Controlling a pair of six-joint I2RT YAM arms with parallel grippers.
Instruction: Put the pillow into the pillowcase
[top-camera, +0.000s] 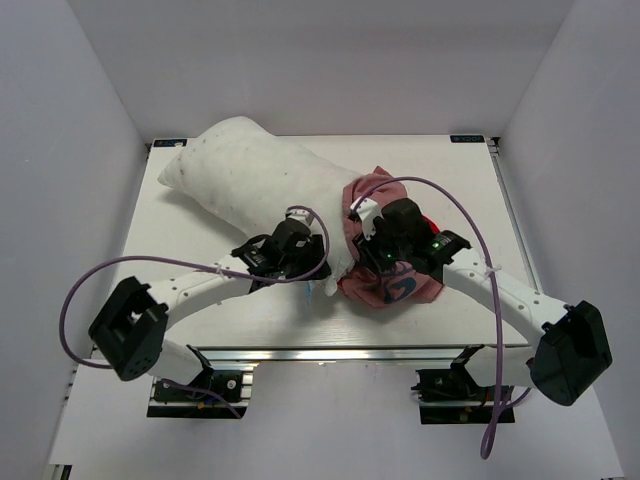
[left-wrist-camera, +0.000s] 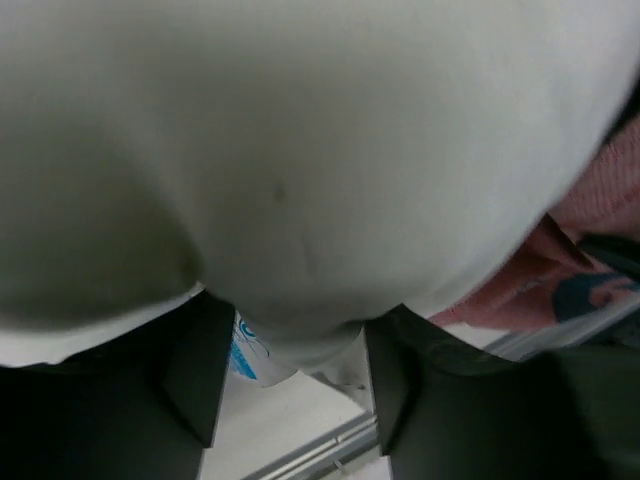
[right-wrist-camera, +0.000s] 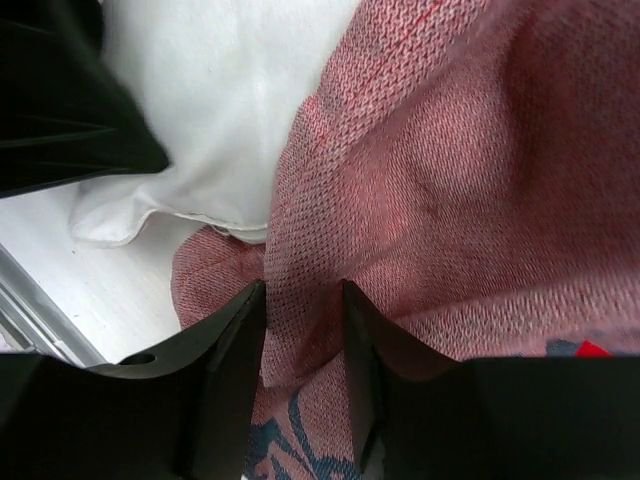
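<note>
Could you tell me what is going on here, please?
Two robot arms are working a large white puffy pillow into a thin pink-red printed fabric pillowcase. The right gripper is closing its jaws on the pillowcase's pink reverse; the left gripper sets its jaws astride the pillow's near edge. Only one end looks covered.

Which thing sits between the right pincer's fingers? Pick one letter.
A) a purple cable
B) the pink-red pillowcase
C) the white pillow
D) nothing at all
B: in the right wrist view a bunched fold of the pillowcase fills the gap between the fingers of the right pincer, while the pillow lies off to the upper left.
</note>
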